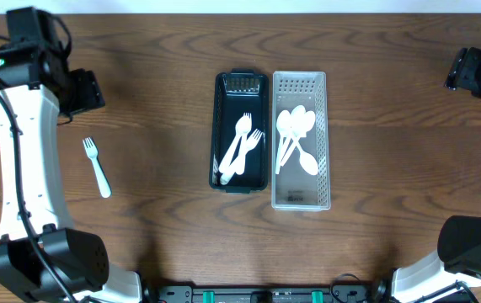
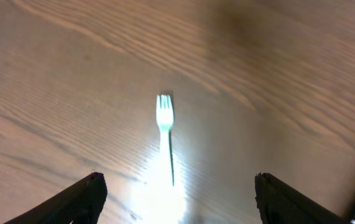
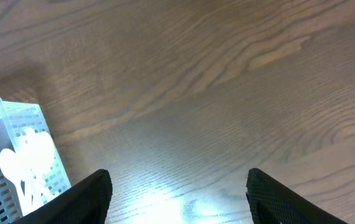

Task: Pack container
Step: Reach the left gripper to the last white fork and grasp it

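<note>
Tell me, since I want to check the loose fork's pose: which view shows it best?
Overhead: the loose fork lies whole and sharp, left of the black tray. Left wrist shows it closer, but glare swallows its handle. Right wrist misses it.

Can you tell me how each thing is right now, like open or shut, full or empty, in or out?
loose fork, lying flat on the table, outside both bins
black bin, open top, partly filled
forks, piled inside the black bin
white perforated bin, open top, partly filled
spoons, piled inside the white perforated bin
left gripper, open, empty, over the loose fork
right gripper, open, empty
</note>
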Tool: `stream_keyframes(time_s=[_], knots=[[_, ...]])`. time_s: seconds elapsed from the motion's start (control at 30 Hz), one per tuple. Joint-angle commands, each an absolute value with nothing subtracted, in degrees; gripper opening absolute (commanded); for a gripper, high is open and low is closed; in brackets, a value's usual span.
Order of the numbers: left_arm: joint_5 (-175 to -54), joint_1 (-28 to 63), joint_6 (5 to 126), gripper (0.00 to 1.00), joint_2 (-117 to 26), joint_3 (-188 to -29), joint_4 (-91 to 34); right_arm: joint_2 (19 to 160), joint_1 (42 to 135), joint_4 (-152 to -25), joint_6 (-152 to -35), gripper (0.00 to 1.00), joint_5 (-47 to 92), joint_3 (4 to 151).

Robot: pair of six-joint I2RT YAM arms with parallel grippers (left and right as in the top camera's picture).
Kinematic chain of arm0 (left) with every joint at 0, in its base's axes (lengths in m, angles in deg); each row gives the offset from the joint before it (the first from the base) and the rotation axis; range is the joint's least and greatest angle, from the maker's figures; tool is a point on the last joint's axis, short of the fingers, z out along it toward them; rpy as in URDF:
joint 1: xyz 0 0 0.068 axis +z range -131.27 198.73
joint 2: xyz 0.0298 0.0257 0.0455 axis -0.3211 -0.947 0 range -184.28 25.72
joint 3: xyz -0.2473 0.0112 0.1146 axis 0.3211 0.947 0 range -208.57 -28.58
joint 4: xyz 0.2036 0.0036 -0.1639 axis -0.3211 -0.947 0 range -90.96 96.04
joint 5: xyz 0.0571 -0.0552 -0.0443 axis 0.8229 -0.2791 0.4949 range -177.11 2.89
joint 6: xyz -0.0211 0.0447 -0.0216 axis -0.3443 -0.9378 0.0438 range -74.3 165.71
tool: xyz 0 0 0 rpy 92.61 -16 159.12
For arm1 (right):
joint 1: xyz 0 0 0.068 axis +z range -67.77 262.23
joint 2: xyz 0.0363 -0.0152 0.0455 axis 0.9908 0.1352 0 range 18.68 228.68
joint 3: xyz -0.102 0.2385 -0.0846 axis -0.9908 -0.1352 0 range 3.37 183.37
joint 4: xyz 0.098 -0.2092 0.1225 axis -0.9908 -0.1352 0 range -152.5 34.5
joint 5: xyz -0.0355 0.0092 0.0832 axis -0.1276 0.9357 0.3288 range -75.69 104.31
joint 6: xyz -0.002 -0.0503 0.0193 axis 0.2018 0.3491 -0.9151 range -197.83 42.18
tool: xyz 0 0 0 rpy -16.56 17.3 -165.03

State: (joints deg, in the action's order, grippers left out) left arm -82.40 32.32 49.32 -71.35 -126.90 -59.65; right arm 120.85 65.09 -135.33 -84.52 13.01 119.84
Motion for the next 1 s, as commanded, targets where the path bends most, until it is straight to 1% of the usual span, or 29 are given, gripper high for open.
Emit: stream_keyframes(time_s=[0.0,0.13,0.27,0.47,0.5,0.67,0.97], knots=[[-83.23,34.11,49.21,0.8,-71.59,-120.14,-56.18,119.63,64.63,-135.25,-83.5,0.73,12.83,119.82],[-84.52,35.83,49.15,0.82,-71.59,-110.94,-49.29,119.63,64.63,-135.18,-83.47,0.73,12.83,119.82],[-88.63,37.01,46.59,0.86,-71.92,-102.16,-41.58,119.63,64.63,-135.11,-83.5,0.73,12.83,119.82],[-88.72,38.11,46.76,0.87,-73.08,-94.27,-35.3,119.63,64.63,-135.05,-83.5,0.73,12.83,119.82],[-89.25,38.61,46.79,0.9,-73.19,-93.0,-33.58,119.63,64.63,-135.09,-83.52,0.73,12.83,119.82],[-90.08,40.4,46.81,1.0,-74.0,-90.53,-28.88,119.63,64.63,-135.42,-83.54,0.73,12.85,119.82],[-90.82,40.95,46.83,1.0,-82.44,-90.55,-26.97,119.63,64.63,-135.57,-83.54,0.73,13.7,119.82]])
